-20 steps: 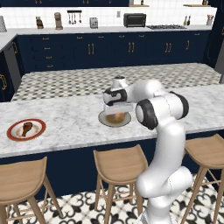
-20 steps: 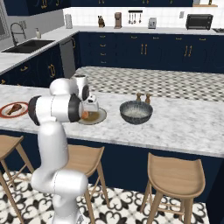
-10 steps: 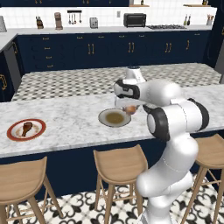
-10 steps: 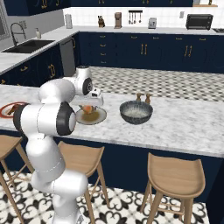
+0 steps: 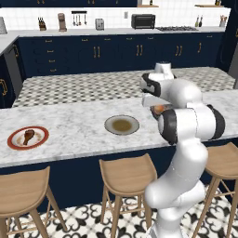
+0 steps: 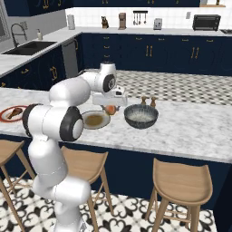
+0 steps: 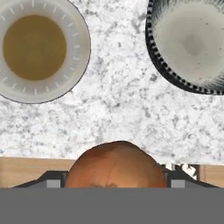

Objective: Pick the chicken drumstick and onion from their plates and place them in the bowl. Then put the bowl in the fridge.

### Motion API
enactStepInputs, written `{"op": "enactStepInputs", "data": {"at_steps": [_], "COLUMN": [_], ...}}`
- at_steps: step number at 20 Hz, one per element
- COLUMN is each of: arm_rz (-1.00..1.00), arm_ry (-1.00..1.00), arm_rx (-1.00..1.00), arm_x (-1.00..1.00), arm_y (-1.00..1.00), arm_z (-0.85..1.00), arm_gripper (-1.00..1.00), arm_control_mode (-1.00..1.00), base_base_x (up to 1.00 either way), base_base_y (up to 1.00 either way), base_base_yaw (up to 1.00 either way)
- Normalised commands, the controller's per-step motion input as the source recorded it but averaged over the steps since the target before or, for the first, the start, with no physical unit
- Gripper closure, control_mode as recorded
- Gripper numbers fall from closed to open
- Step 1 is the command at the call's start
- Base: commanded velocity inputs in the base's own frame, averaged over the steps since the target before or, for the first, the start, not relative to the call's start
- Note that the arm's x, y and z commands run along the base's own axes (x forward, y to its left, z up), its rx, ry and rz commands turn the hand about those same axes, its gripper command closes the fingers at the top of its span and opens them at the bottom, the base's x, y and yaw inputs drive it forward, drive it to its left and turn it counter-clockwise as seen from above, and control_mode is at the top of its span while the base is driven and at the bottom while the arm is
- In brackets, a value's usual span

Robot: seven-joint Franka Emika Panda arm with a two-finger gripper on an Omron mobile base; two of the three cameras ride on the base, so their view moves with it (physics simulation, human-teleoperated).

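**Onion held above the marble counter, between plate and bowl**

No brand, label or writing can be read on anything here.

The gripper (image 6: pixel 110 108) is clamped on the onion (image 7: pixel 116 165), its jaws standing wide around the round orange-tan ball, which is lifted clear of the counter (image 7: pixel 118 105). The onion is round, so no long axis can be told. In the hand view the grey-olive plate (image 7: pixel 81 48) with its brownish centre lies below and to one side of the gripper, and the dark speckled bowl (image 7: pixel 154 57) lies below to the other side; bare marble separates them. In the right base view the onion (image 6: pixel 110 109) hangs just beside the bowl's (image 6: pixel 131 121) rim.

The chicken drumstick (image 5: pixel 28 136) lies on the red-rimmed white plate (image 5: pixel 13 143), well away from the gripper at the far end of the counter. Its long axis runs diagonally, fat end up and away from the stools, thin end towards the counter's near edge.

The counter is white-grey veined marble on a navy island, with wooden stools (image 5: pixel 127 175) along its near side. Behind it runs a stretch of patterned floor, then navy cabinets (image 5: pixel 93 53) with gold handles under a white tiled wall. The floor is black-and-white patterned tile.
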Motion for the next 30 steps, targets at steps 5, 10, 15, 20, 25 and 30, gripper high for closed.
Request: {"op": "enactStepInputs", "data": {"at_steps": [5, 10, 15, 20, 25, 30], "arm_rz": [0.0, 0.0, 0.03, 0.02, 0.0, -0.01], "arm_ry": [0.04, 0.06, 0.01, -0.01, -0.13, -0.08], "arm_rx": [0.0, 0.02, 0.0, -0.02, -0.01, 0.01], "arm_x": [0.68, 0.9, 0.87, 0.32, -0.01, -0.14], "arm_y": [-0.97, -0.76, -0.4, -0.05, 0.27, 0.18], "arm_z": [0.0, -0.09, -0.41, -0.6, -0.61, -0.76], "arm_gripper": [1.0, 1.0, 1.0, 1.0, 1.0, -1.0], "arm_control_mode": [-1.0, -1.0, -1.0, -1.0, -1.0, -1.0], "base_base_x": [0.0, 0.0, 0.0, 0.0, 0.0, 0.0], "base_base_y": [0.0, 0.0, 0.0, 0.0, 0.0, 0.0], "base_base_yaw": [0.0, 0.0, 0.0, 0.0, 0.0, 0.0]}}
